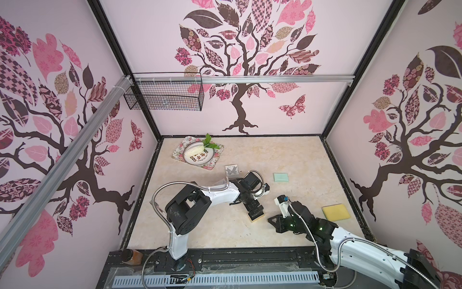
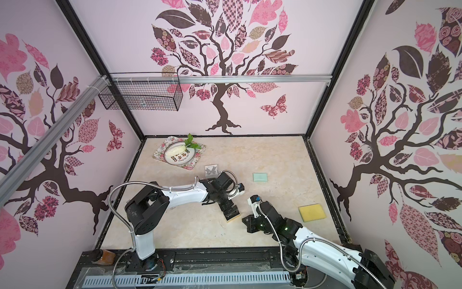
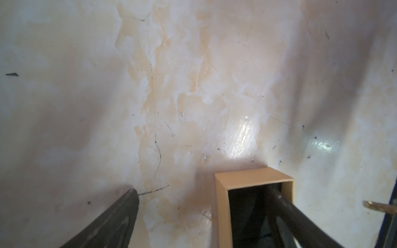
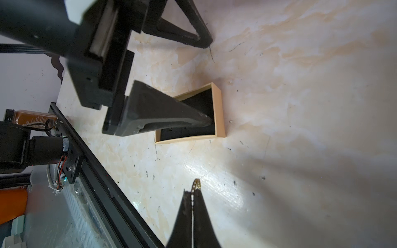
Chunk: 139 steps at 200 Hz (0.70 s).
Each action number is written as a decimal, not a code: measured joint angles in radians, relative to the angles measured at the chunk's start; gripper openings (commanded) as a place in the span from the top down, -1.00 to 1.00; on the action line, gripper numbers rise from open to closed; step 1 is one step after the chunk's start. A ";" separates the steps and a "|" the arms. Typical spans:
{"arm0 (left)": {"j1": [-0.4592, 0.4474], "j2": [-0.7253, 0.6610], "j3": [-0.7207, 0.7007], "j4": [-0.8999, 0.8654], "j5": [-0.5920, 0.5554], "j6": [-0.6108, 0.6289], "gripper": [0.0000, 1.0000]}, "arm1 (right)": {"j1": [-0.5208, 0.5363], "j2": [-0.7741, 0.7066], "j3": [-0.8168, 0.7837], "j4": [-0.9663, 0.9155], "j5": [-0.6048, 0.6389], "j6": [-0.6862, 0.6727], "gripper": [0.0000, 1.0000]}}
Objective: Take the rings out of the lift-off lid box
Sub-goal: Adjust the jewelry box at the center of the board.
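left hand [image 3: 203, 192] spread over the box [image 4: 218, 111] wall; right hand [image 4: 196, 190] pinches a ring [image 4: 197, 183] (tiny); i'd set it on the counter [image 4: 300, 107].

Only blurred, unreadable markings on the plate [image 1: 197, 161]

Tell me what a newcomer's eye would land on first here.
The pink-and-brown tree murals on all three walls dominate. On the table, the left tool stands open with one finger inside the lidless tan box, while the right tool nearby pinches a tiny ring.
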 measured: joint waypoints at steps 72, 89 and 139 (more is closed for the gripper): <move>0.013 0.042 0.055 0.001 -0.055 -0.012 -0.88 | 0.000 0.000 0.000 0.000 0.001 0.000 1.00; 0.023 0.062 0.083 0.000 -0.074 -0.014 -0.88 | 0.000 0.000 0.000 0.000 0.001 0.000 1.00; 0.067 0.068 0.106 -0.009 -0.111 -0.024 -0.89 | 0.000 0.006 0.000 0.011 -0.041 0.003 1.00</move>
